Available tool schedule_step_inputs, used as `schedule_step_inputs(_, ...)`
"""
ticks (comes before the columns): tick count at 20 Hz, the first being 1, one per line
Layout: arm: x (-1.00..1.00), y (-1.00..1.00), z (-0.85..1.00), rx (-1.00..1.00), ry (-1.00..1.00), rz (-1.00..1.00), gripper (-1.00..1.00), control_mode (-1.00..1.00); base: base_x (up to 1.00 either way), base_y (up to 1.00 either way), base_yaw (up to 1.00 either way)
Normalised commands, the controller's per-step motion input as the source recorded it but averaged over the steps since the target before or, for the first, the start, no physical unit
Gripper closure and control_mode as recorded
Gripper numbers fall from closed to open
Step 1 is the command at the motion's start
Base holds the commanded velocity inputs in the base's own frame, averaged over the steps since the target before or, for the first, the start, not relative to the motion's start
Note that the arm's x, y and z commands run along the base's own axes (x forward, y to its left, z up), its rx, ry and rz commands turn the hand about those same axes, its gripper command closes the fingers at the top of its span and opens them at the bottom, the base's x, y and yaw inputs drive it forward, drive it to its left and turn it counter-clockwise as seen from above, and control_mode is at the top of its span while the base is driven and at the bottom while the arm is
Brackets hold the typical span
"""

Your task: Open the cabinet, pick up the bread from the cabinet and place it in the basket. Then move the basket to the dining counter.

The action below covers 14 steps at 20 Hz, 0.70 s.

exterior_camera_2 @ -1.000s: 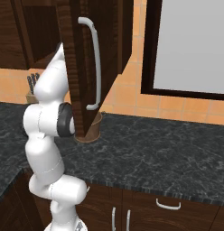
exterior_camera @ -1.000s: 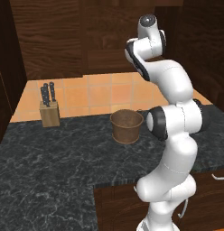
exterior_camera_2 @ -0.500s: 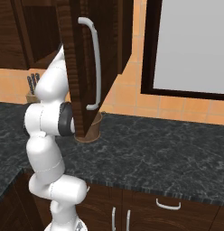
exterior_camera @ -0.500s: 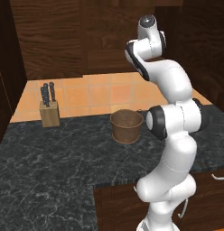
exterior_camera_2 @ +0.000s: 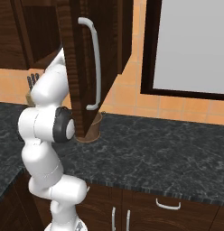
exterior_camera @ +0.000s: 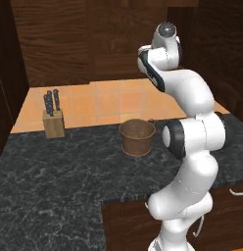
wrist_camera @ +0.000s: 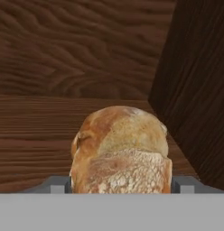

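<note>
Only the arm has shifted since the earlier frame. Bread (wrist_camera: 120, 151) sits on the cabinet (exterior_camera_2: 80, 54) shelf between the hand's (wrist_camera: 120, 186) fingers; grip unclear. Basket (exterior_camera: 137, 137) stands empty on the counter (exterior_camera: 55, 171).

In the hand view, the bread (wrist_camera: 120, 151) is cut off at 6 o'clock, between the fingertips. In the right base view, the cabinet (exterior_camera_2: 82, 67) door covers most of the basket (exterior_camera_2: 96, 127) and the arm most of the knife block (exterior_camera_2: 31, 83) at 9 o'clock.

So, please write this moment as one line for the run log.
cabinet: door open | bread: on shelf, between fingers | gripper: around bread, grip unclear | basket: on counter, empty
</note>
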Motion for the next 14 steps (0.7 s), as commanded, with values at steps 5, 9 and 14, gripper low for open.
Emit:
schedule_step_inputs(5, -0.40, 0.61, 0.15, -0.01, -0.08, 0.02, 1.00, -1.00, 0.00, 0.00, 0.00)
schedule_step_inputs(9, -0.86, 0.39, 0.64, 0.01, 0.15, 0.00, 1.00, -1.00, 0.00, 0.00, 0.00)
schedule_step_inputs(14, -1.00, 0.40, 0.15, 0.00, -0.11, 0.00, 1.00, -1.00, 0.00, 0.00, 0.00)
